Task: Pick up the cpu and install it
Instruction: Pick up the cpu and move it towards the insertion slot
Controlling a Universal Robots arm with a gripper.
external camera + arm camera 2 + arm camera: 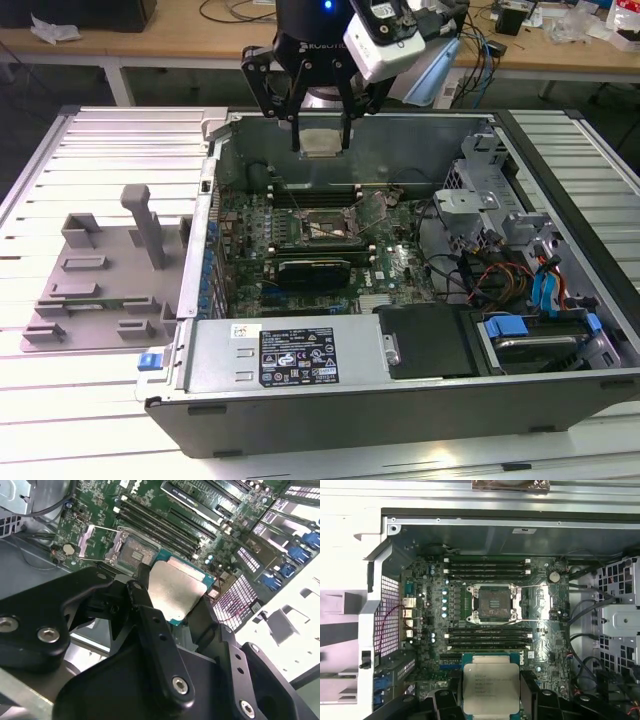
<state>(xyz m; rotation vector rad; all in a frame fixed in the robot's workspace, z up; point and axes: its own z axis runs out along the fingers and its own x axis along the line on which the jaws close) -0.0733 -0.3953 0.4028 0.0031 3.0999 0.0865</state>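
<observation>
Cpu in tight edge grasp of gripper, well above open socket, clear of case walls.

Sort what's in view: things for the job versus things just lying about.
Job: cpu, held in the gripper; open socket on the motherboard.
Lying about: grey plastic fixture beside the case; labelled metal box; drive bay.

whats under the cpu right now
The cpu, gripped in the pincer, hangs above the motherboard, which shows around it in the first wrist view. The open socket lies uncovered, apart from it. The board directly beneath is hidden.
</observation>
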